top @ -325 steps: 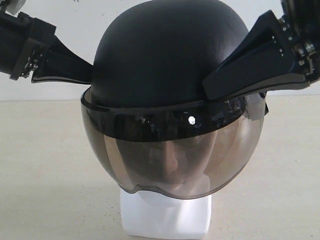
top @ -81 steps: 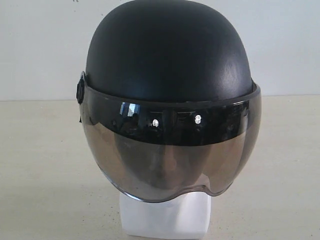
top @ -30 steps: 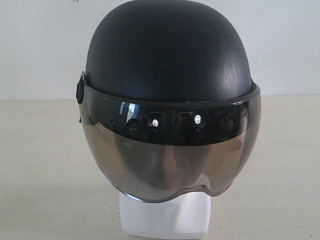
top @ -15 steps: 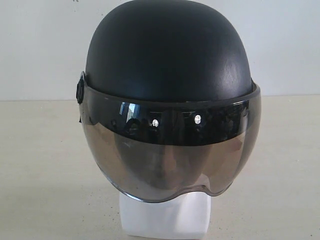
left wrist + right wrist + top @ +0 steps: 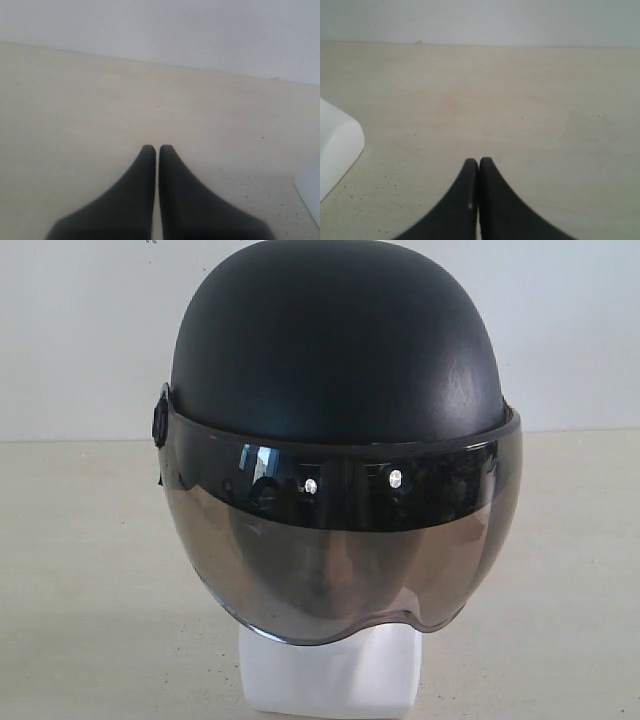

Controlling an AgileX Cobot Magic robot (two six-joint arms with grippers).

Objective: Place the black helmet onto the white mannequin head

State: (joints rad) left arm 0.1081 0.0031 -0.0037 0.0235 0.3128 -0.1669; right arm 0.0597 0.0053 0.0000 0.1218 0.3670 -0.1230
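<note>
The black helmet [image 5: 335,350] sits on the white mannequin head [image 5: 330,680], its smoky visor [image 5: 340,560] down over the face; only the squarish neck base shows plainly below. Neither gripper appears in the exterior view. In the left wrist view my left gripper [image 5: 158,148] is shut with nothing between its fingers, above bare table. The right gripper [image 5: 478,161] in the right wrist view is likewise shut and empty. A white corner of the mannequin base [image 5: 337,150] shows at that view's edge, and a white sliver [image 5: 310,192] shows at the edge of the left wrist view.
The beige table [image 5: 80,570] spreads on both sides of the head, with a pale wall [image 5: 80,330] behind it. Both wrist views show flat tabletop [image 5: 150,100] ahead of the fingers.
Long ago both grippers held the helmet's sides; they have let go and left the exterior view. Over the last second nothing has moved.
</note>
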